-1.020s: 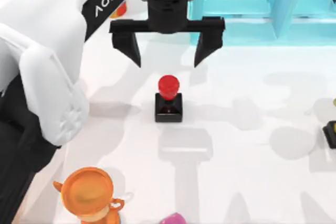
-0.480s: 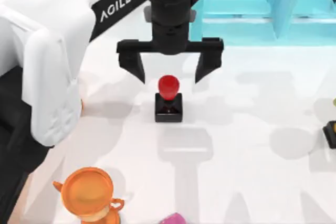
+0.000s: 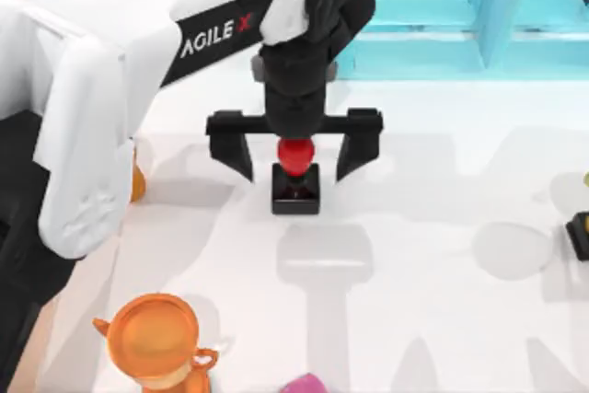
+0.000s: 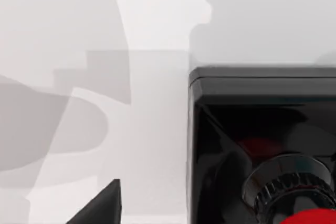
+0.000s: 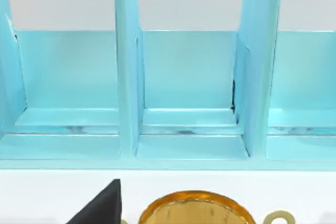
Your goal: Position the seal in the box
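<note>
While jaws straddle the knob: left gripper (image 3: 294, 152) spread wide, holding nothing.
Seal: small stamp with black square base and glossy red round knob (image 3: 295, 177), upright on white table (image 3: 433, 319), mid-table.
Grasp: judgement — sink lower, centre, pinch the knob.
Containers: cyan shelf unit (image 5: 189, 103), compartments empty.
Right gripper: cannot tell.
</note>
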You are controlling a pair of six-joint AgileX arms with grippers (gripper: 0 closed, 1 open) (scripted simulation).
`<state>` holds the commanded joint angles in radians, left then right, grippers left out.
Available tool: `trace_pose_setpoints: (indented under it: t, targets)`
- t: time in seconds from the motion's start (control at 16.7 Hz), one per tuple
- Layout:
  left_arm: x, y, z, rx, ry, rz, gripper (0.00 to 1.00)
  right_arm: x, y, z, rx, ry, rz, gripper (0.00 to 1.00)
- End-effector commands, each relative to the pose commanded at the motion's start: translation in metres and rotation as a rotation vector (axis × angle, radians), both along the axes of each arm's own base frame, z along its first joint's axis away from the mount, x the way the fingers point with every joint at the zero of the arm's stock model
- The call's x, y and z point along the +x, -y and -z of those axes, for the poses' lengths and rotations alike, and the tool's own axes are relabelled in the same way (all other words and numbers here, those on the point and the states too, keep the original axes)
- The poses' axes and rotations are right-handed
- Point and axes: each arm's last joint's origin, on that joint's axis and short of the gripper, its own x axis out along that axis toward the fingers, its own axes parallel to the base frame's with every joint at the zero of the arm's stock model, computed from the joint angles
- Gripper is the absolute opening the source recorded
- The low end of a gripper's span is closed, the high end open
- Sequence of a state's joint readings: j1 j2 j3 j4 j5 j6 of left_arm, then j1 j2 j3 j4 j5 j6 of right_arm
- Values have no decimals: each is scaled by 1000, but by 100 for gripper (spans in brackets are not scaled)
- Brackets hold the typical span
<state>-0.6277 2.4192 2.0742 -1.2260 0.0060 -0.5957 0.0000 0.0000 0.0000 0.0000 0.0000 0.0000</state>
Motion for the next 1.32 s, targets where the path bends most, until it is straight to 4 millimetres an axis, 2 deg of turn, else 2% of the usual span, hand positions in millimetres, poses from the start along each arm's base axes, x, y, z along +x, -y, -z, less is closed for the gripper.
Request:
trace_pose_setpoints:
  t: [0.18,0.96,1.32]
  targets:
    - [0,0,0,0,0,0,100,0,0,0,0,0,0,100]
    - [0,0,0,0,0,0,2,0,0,0,0,0,0,100]
    - [0,0,0,0,0,0,0,0,0,0,0,0,0,100]
